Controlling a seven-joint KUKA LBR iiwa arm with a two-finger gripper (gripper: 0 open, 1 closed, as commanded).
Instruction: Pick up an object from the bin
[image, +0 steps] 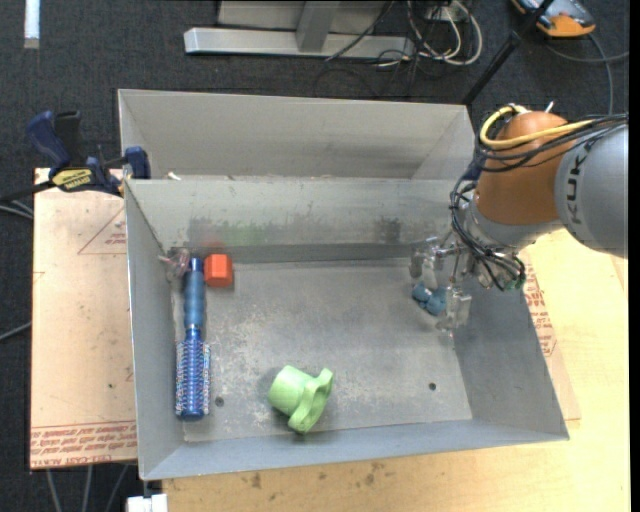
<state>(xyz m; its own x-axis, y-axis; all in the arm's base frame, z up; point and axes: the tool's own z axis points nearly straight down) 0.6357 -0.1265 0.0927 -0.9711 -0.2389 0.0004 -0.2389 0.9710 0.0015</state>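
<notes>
rightward, pincer (441, 296) nips small blue piece (431, 299) close by bin (503, 352) right wall; open floor toward centre.

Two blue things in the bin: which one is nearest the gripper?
The small blue lump at the right, beside the gripper; the long blue brush lies along the left wall.

1. Middle of the bin (350, 330): bare floor, wide and open for passing.
2. Left side: blue hairbrush (192, 350) lies along the wall, with an orange block (218, 270) just beside its handle. Tight there.
3. Front centre: green plastic piece (300, 395) near the front wall, with room on either side.
4. My pincer (440, 290) sits low on the right, a small blue thing (432, 298) against it and the sloping wall close by.
</notes>
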